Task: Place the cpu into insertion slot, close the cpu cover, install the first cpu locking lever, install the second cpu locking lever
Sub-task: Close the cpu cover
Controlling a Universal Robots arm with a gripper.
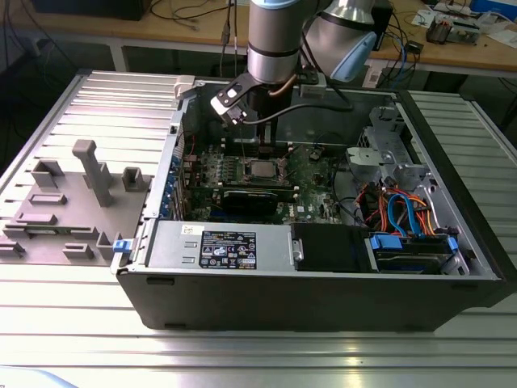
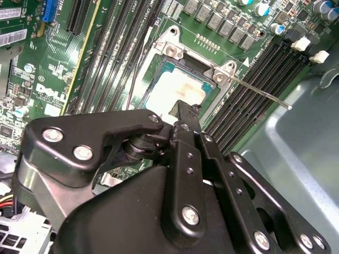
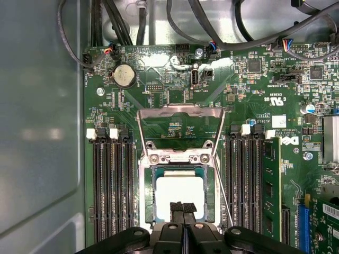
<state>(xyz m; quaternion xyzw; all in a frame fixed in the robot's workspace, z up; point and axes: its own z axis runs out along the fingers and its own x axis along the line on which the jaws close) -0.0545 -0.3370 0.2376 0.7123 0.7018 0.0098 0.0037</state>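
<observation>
1. Nearest the lens in both wrist views sat the pincer [image 3: 183, 209] [image 2: 185, 112]. Its two tips were pressed together with no gap and nothing held between them. They hung at the near edge of the cpu [image 3: 180, 190] [image 2: 170, 90]; we could not tell whether they touched it.
2. The cpu lay flat in the insertion slot [image 3: 146, 196], silver top up and edges parallel to the rim. We judged the placing done.
3. The cpu cover [image 3: 180, 109] stood open, swung back from the slot over the green board [image 3: 159, 79]. We therefore took closing it as the step in hand.
4. We judged the shut tips would serve best as one blunt pusher. Meeting the middle of the cover's free crossbar would let the frame turn evenly on its hinge rather than twist.
5. We wanted no sideways drag across the cpu, since nothing clamped it yet and a nudge could skew it in the slot.
6. A thin locking lever [image 2: 259, 91] stuck out beside the slot, toward the memory slots [image 3: 111, 185]. We reckoned the path had to clear that rod, and that the cover must not come down on it.
7. In the exterior view the arm [image 1: 275, 40] reached down into the open computer case [image 1: 323, 279] on the ribbed surface [image 1: 242, 360]. We favoured a slow, shallow sweep there.
</observation>
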